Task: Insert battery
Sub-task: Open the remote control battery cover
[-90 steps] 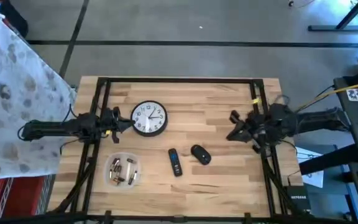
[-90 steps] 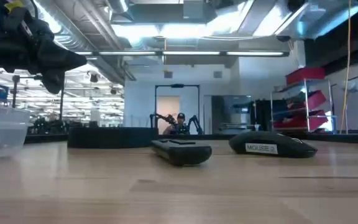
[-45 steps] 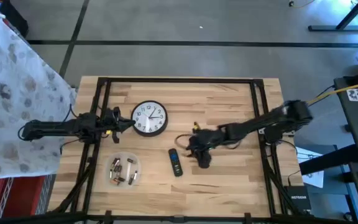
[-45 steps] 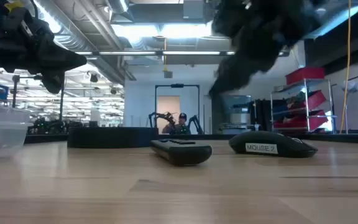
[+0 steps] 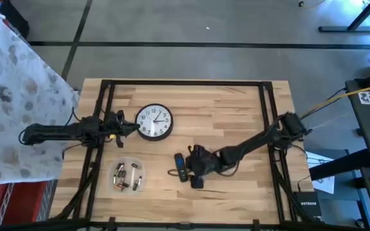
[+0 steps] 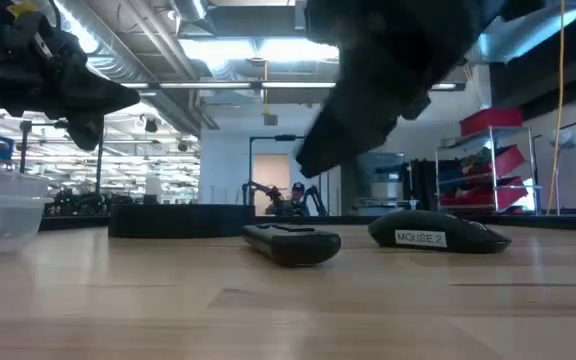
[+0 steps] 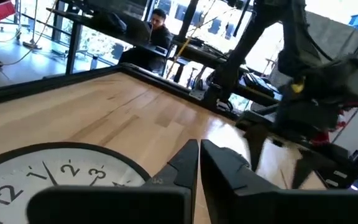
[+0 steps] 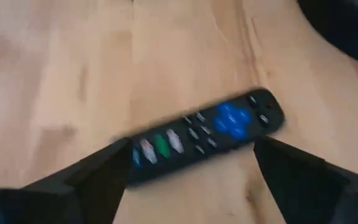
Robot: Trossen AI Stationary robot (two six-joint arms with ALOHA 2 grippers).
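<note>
The right tool (image 5: 186,168) sits low over the tabletop (image 5: 223,109), just at 3 o'clock of the remote (image 5: 180,165) near the middle of the front half. Its arm stretches out from the right edge. In the right wrist view the two fingers (image 8: 303,168) stand wide apart, with the remote (image 8: 207,134) lying flat on the wood between them, touched by neither. The remote's buttons face up, and a blue pad shows near one end.

In the low view the mouse (image 6: 438,235) lies on the tabletop beside the remote (image 6: 290,242); in the high view the right arm covers it.

The batteries (image 5: 127,176) lie loose in a clear round tub (image 5: 128,163) at about 9 o'clock of the remote, well apart from it and from both tools.

The clock (image 5: 154,122) lies face up at 11 o'clock of the remote. The left tool (image 5: 132,126) hangs just at the clock's 9 o'clock edge, above the tabletop. In the left wrist view its fingers (image 7: 229,168) are together, with only a thin line between them, and the clock face (image 7: 61,171) lies to the left of their tips.
</note>
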